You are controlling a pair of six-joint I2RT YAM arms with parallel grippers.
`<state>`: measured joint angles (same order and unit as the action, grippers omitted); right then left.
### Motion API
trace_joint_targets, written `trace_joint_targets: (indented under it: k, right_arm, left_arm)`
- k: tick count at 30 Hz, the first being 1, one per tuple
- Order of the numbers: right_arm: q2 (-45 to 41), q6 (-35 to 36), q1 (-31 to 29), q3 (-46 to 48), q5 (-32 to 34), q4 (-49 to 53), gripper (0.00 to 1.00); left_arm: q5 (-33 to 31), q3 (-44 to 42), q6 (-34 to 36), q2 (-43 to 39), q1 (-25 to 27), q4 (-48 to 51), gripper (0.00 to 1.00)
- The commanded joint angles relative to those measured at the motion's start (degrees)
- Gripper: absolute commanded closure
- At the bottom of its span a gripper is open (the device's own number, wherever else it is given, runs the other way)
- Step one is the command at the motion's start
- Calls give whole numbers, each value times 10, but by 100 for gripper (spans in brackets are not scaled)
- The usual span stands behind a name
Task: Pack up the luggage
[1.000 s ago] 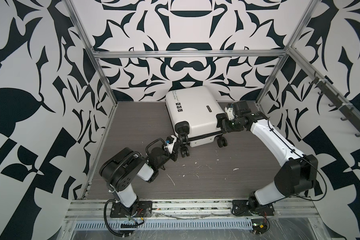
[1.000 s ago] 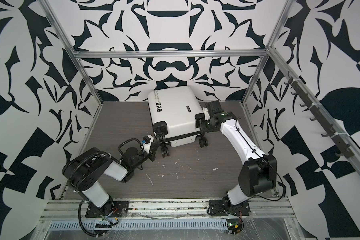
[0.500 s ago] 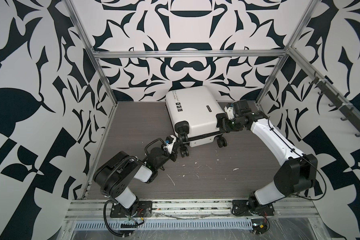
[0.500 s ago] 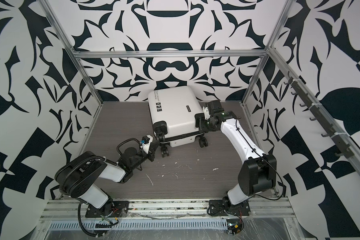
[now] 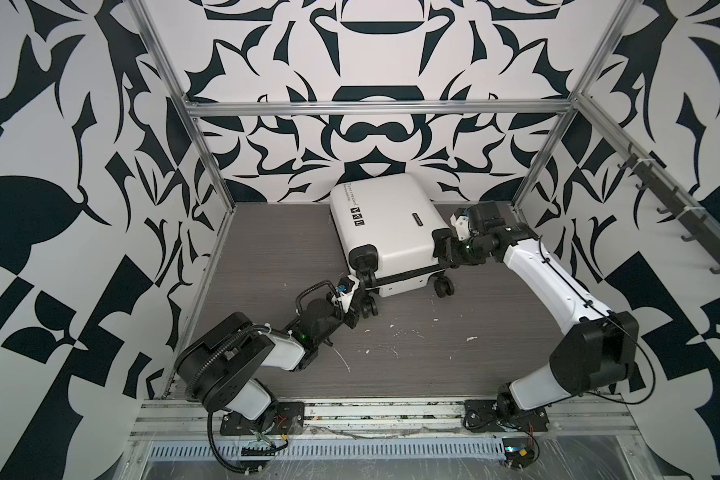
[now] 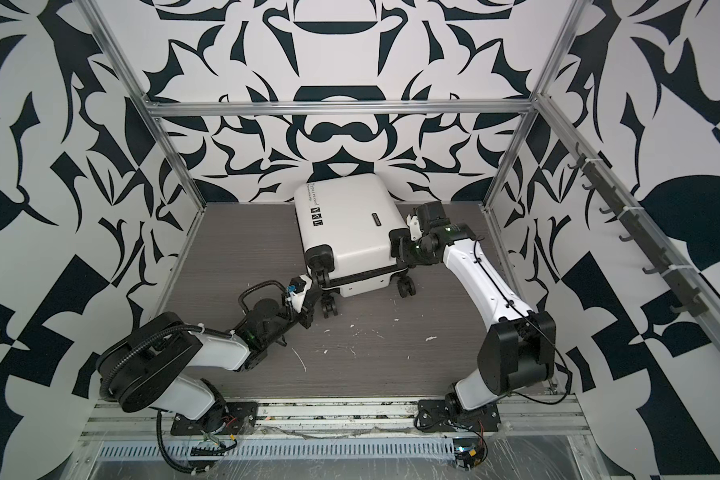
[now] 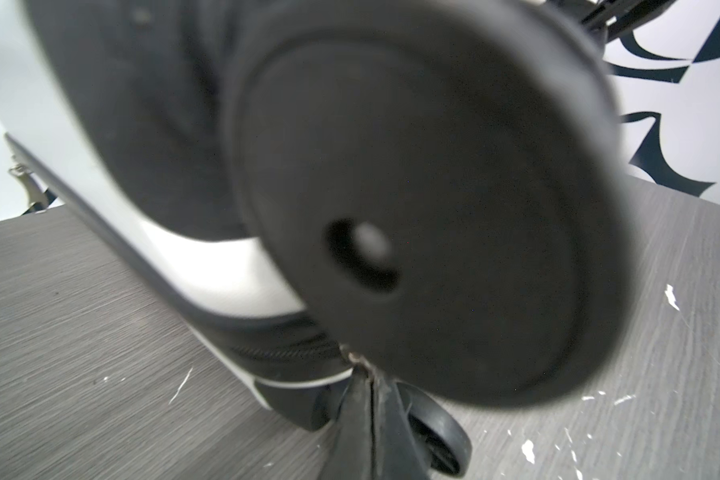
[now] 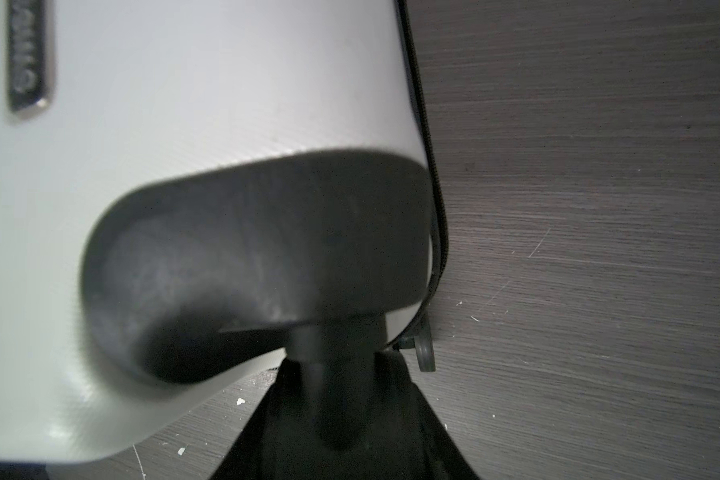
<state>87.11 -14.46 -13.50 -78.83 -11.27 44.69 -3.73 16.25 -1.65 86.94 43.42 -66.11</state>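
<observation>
- White hard shell, black corners: the suitcase (image 5: 385, 224) lies flat with its lid down on the grey wood-look table (image 5: 433, 353), toward the back wall, wheels on the edge nearest the arms.
- Nothing loose shows on the table, so I'd guess the filling part is over and this is the closing-up step.
- Left gripper (image 7: 360, 374) is at the near left corner, fingers pressed together, tips right on the zip (image 7: 283, 353) under a big wheel (image 7: 433, 228). Can't tell if anything is pinched in there, it's too blurry.
- Right gripper (image 5: 447, 255) is at the other near corner, clamped round the wheel stem (image 8: 333, 345). Looks to me like it's bracing the case. A zip tab (image 8: 425, 353) hangs just beside it, untouched.
- How far the zip is done up, I honestly can't see.
- Next move, my take: right pins the case while left works along the seam round that corner. That needs a low, steady pull that hugs the curve and clears the wheel, or the case will just slide or swivel.
</observation>
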Motion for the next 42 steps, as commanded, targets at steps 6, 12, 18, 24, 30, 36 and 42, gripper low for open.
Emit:
trace_joint_targets:
  k: [6,12,18,24,30,36,42]
  right_arm:
    - [-16,-66,-23,1,-43,-57,100]
    - [-18,-74,-32,6,-42,-63,100]
    - [-23,-81,-36,13,-42,-69,100]
    - [-25,-82,-39,15,-43,-72,100]
    - [-27,-81,-40,17,-41,-72,100]
    - [-33,-77,-40,20,-36,-71,90]
    - [-60,-72,-40,31,-11,-69,51]
  left_arm:
    - [39,19,27,-16,70,-41,100]
    - [31,36,29,-3,101,-39,100]
    - [21,61,30,23,135,-42,100]
    - [17,78,25,50,148,-56,100]
    - [12,86,20,52,154,-54,100]
    - [-29,59,5,14,157,-36,33]
    - [-53,41,-36,-110,162,128,29]
